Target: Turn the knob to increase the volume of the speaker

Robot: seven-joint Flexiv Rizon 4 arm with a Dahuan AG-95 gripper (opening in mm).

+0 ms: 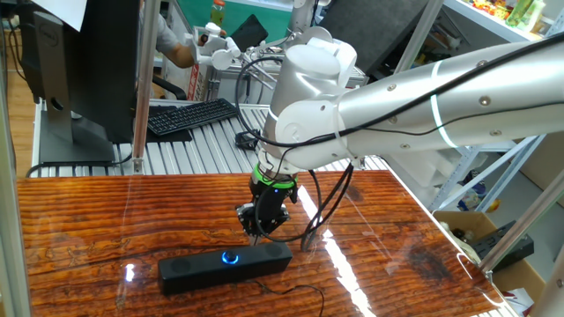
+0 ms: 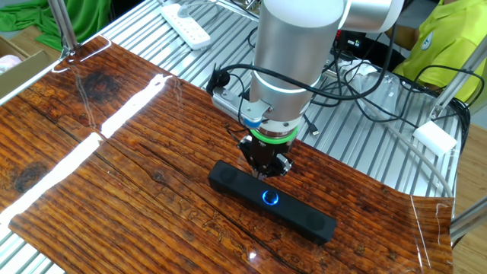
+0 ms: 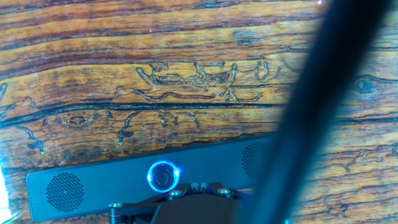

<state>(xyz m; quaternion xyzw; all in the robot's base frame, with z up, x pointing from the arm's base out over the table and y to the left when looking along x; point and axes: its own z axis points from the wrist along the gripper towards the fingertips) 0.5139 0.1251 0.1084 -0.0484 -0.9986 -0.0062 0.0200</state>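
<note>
The speaker (image 2: 272, 201) lies flat on the wooden table (image 1: 88, 220), and the knob (image 2: 269, 199) glows blue at the middle of its long face. The gripper (image 2: 264, 169) hangs just behind that knob, pointing down, fingers pressed together, holding nothing. The knob looks small, smooth and likely slippery, so pinch its rim; the bar seems light enough to slide

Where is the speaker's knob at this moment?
The knob glows blue at the middle of the speaker, which lies on the wooden table; in both fixed views the gripper hangs close beside it.
</note>
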